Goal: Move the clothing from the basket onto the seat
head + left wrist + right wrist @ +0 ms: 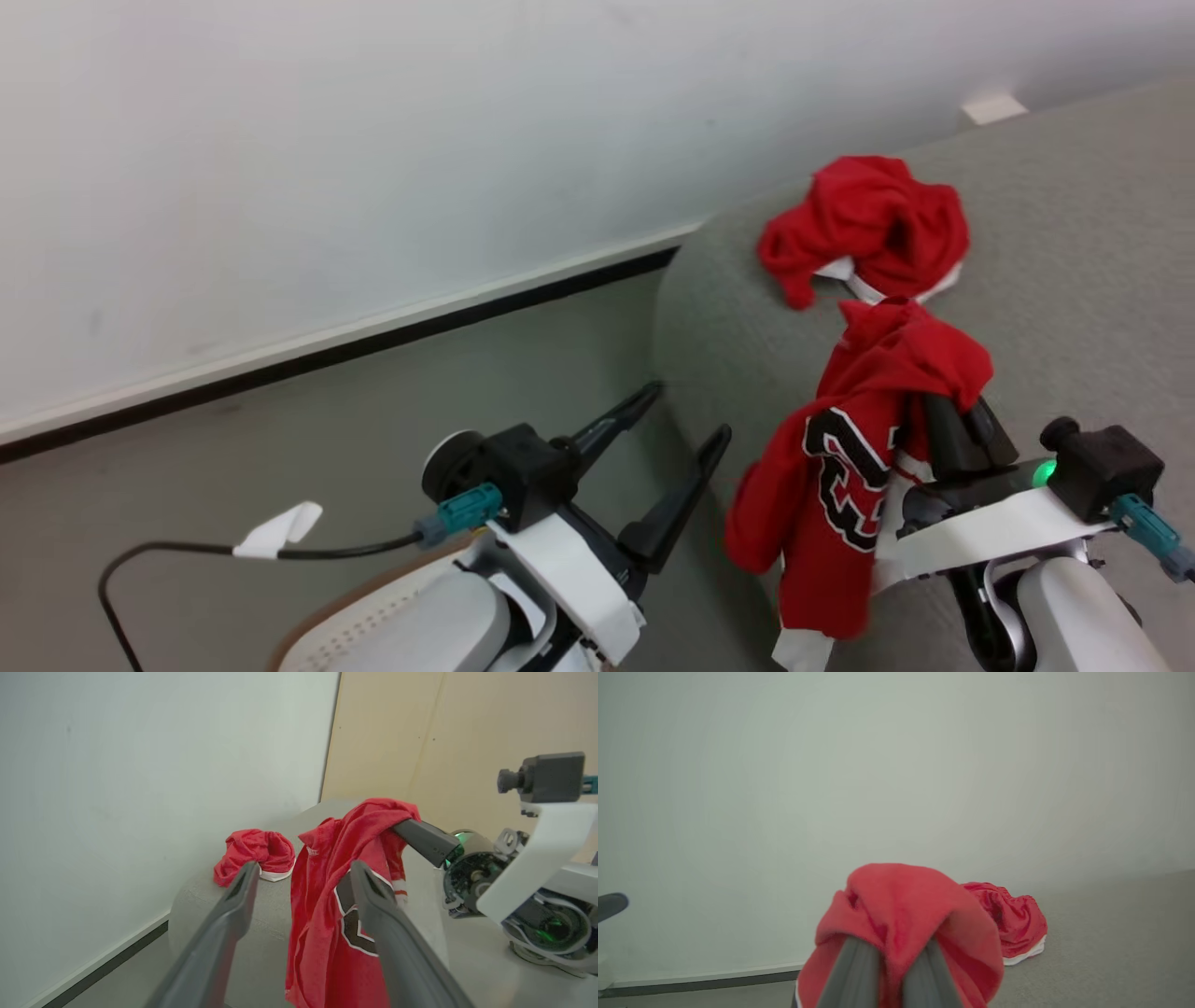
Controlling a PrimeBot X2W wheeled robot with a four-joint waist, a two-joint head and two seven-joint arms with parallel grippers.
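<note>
The right pincer (950,420) was seen clenched on a red jersey, the hanging jersey (822,485), whose fabric was bunched over and between the two dark fingers so that their tips were hidden. From there the garment hung down in folds, with a black-and-white outlined number displayed on its front and a white hem at its lowest point. It was held above the near edge of the light-grey seat (1074,280); whether the hanging cloth brushed the upholstery could not be told.

A second garment, the crumpled jersey (868,229), was found lying in a heap on the seat, further back and near the wall (373,140), with a strip of white trim exposed along its nearer side. The two garments were kept just apart.

The left pincer (689,411) was held released, its fingers spread wide with nothing between them, over the grey floor (373,401) just beside the seat's rounded corner.

In the right wrist view the hanging jersey (901,900) was draped over the right pincer (889,956), with the crumpled jersey (1013,919) behind it on the seat (1111,933).

A perforated cream basket (373,621) with a brown rim was partly hidden under the left arm at the bottom of the head view.
</note>
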